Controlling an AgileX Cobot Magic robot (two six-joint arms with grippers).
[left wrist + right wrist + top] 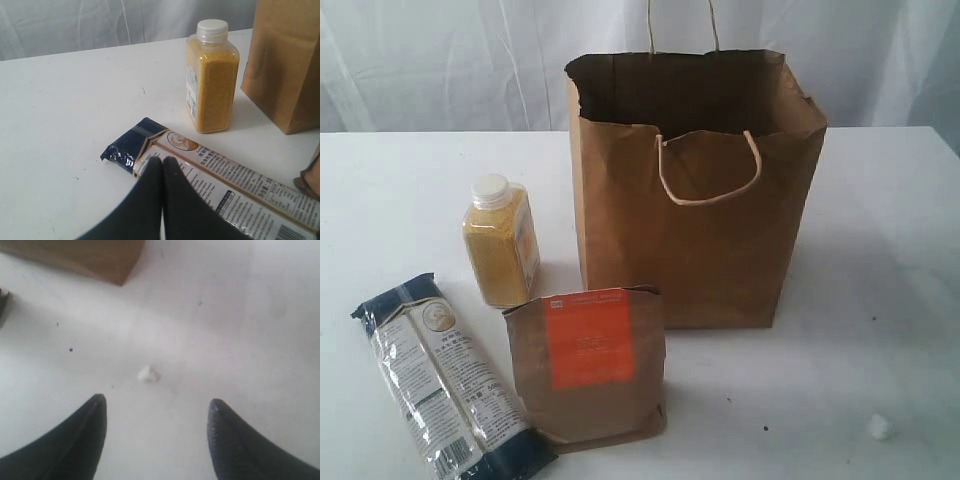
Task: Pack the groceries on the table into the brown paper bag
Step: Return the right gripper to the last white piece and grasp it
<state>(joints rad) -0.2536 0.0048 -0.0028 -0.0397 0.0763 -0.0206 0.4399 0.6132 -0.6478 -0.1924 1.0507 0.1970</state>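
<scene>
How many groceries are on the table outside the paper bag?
3: a bottle beside the bag, a pouch in front of it, a noodle packet beside the pouch. Others may be hidden inside the bag.

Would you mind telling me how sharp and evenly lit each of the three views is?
Exterior view: soft, even light, faint shadows, dark inside the brown paper bag. Left wrist view: yellow-grain bottle and noodle packet sharp, the shut left gripper blurred. Right wrist view: soft throughout, table washed out, the white scrap fuzzy, right gripper open, tips indistinct.
</scene>
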